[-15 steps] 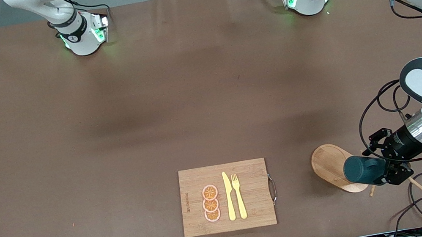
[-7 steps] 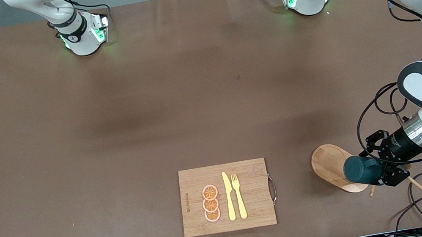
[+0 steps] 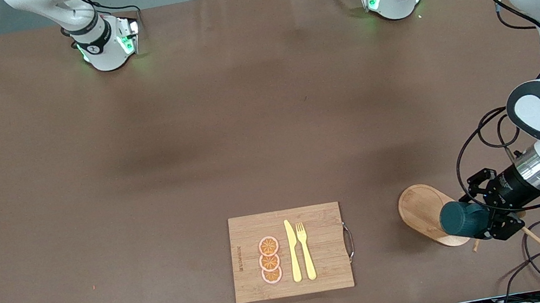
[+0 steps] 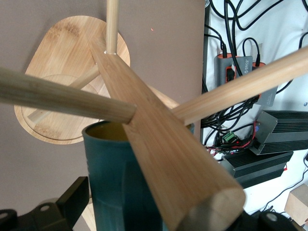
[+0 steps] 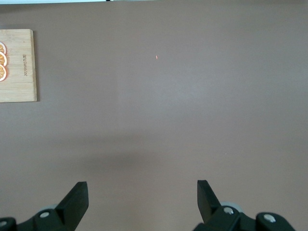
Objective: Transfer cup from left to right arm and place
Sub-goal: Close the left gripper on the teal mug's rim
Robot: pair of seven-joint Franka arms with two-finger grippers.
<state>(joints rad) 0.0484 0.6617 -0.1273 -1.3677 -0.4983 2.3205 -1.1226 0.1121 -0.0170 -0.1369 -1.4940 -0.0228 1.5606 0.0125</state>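
One small change: the left gripper (image 3: 482, 219) has edged in along the cup (image 3: 459, 218), which hangs on the peg rack (image 3: 423, 213) at the left arm's end. Jaws wide, straddling the cup; grasp likely next. Right gripper (image 5: 142, 197) waits, spread and empty.

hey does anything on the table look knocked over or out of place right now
No. The wooden peg rack stands upright: its base sits flat and pegs stick out above the table. The cup lies sideways on it, between the left pincer's open fingers. The cutting board setting looks tidy.
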